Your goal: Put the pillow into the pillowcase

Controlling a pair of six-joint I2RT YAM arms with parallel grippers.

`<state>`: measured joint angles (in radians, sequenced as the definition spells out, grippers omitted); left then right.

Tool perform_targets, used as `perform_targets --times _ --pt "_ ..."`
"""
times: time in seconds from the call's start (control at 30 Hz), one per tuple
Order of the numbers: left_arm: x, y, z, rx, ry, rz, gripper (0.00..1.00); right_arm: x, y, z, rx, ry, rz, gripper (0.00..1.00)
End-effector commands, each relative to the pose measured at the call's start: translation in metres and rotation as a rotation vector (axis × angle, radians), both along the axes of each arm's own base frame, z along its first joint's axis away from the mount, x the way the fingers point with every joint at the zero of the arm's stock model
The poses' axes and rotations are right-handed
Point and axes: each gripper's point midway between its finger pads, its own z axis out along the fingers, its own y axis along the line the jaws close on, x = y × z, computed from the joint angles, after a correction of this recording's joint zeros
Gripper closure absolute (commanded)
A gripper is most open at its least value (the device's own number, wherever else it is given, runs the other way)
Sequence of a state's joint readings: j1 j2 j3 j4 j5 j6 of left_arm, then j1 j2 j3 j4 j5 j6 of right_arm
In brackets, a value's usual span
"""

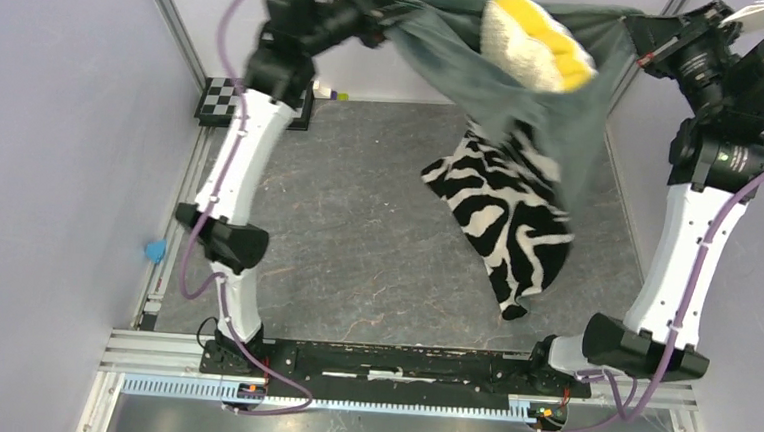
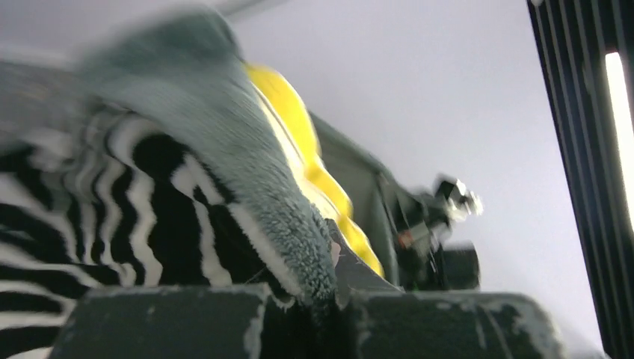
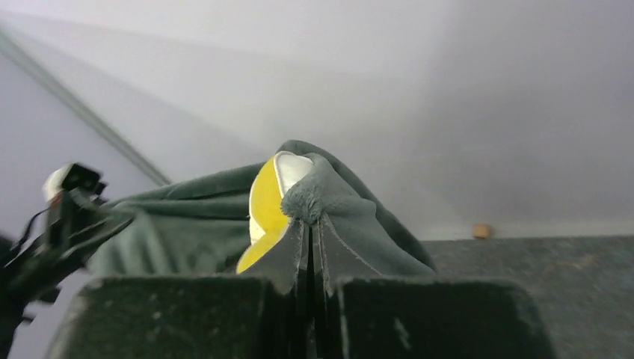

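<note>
Left gripper [image 2: 327,303]: jaws pressed together on a fold of the pillowcase [image 2: 149,202] at its mouth, with zebra face and grey-green plush both caught in the pinch. It is raised high at the far middle of the cell.

Right gripper [image 3: 310,288]: jaws likewise pinched shut on the plush hem at the opposite side of the mouth, raised high at the far right.

Purpose of the two grips, as judged: stretched between both claws, the mouth stays open and uppermost. The case hangs as a sack, and the pillow's own weight can carry it down.

Pillow [image 1: 539,40]: cream-white and quilted, with a yellow band. It sits in the mouth of the case, between the grippers and nearer the right one. Its upper end shows above the hem, and the rest is hidden inside the fabric. Insertion is judged part done, with the exposed end not yet covered.

Pillowcase, body: plush side turned outward near the top, with the zebra side showing on the lower hanging part. The closed end droops toward the near right of the table [image 1: 357,235]. Whether it touches the surface cannot be told from above. The case looks slack below the pillow, so there is likely room for it to sink further.

Risk, as judged: the pillow leans toward the right-hand edge of the mouth and may tip out rather than drop in.

Surroundings: a checkerboard [image 1: 222,98] lies at the far left corner of the table. A small blue object [image 1: 153,251] lies beyond the table's left edge. Both are well apart from the work.
</note>
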<state>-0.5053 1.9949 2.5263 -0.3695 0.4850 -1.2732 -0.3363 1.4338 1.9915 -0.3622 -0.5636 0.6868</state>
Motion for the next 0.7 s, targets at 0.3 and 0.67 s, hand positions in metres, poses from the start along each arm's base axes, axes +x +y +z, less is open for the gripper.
perform_targets --times 0.3,0.67 --pt "0.018 0.187 -0.065 0.313 0.088 0.476 0.98 -0.079 0.216 -0.014 -0.109 -0.142 0.438 1.00" --pt "-0.002 0.117 -0.275 0.625 0.345 0.400 0.98 -0.018 0.277 -0.167 -0.295 0.173 0.428 1.00"
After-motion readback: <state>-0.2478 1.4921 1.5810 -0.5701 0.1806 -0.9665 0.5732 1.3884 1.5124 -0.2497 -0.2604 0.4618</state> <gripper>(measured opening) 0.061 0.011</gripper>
